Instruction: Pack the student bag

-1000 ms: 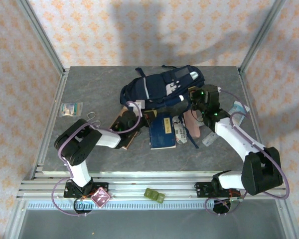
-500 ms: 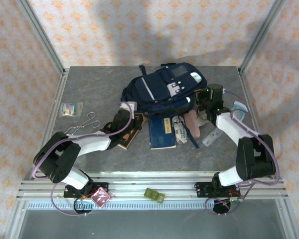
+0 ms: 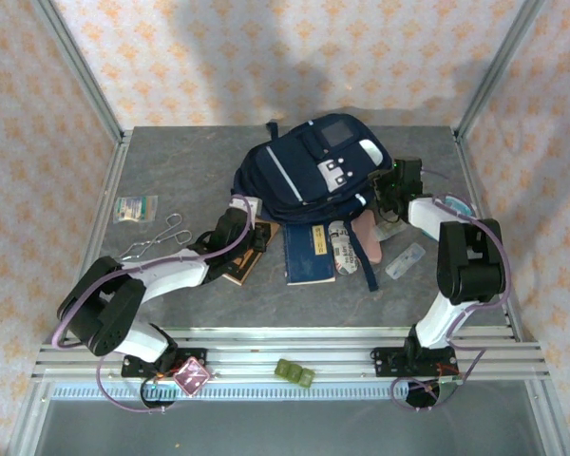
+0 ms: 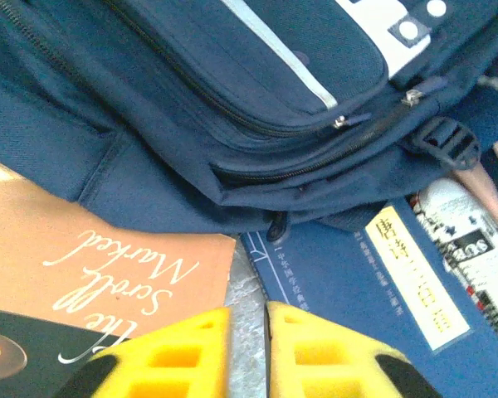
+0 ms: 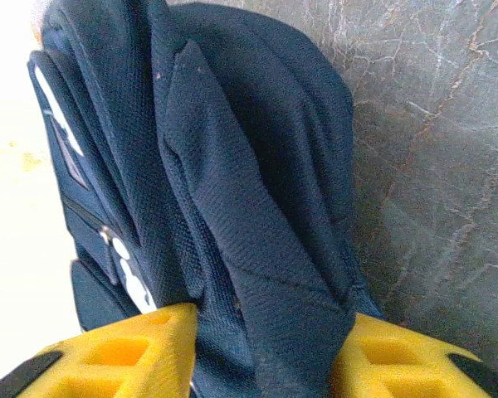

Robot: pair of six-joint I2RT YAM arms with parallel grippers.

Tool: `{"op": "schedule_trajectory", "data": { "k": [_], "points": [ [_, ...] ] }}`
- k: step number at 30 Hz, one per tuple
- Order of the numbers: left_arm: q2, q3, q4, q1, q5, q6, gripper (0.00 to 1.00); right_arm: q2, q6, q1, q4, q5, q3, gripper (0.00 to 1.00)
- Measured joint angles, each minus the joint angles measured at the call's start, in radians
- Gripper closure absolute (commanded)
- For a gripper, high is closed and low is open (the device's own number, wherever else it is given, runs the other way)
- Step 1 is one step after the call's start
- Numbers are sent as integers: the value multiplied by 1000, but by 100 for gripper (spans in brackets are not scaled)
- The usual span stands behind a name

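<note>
Item: student bag (image 3: 309, 176), sitting upper centre on the table (image 3: 171, 161), now bulking taller and squarer than a second ago.
Left gripper (image 4: 247, 322): hovering at the bag's lower-left edge, jaws narrowly parted, gripping nothing, its arm drawn back a little from before.
Right gripper (image 5: 266, 332): straddling a fold of bag fabric; whether it is pinching, cannot tell.

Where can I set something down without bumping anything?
Bare tabletop: the far-left corner, behind the small packet and left of the student bag; and the near strip between the navy book and the front rail. Crowded: right of the bag, where pink pouch, clear packet and right arm bunch; also around the brown book beside the left arm.
</note>
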Motion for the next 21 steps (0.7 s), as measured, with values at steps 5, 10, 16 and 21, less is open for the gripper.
{"op": "schedule_trajectory", "data": {
  "k": [5,10,16,21],
  "points": [
    [41,10,14,0,25,-30,55,-90,-66,11,-96,-19,-9,36],
    [117,43,42,2,58,-66,54,-222,-91,31,-105,-57,-67,37],
    [142,63,63,19,75,-108,47,-264,-18,177,-68,-142,-148,36],
    [141,63,65,27,72,-126,47,-224,81,323,23,-203,-202,37]
  ]
}}
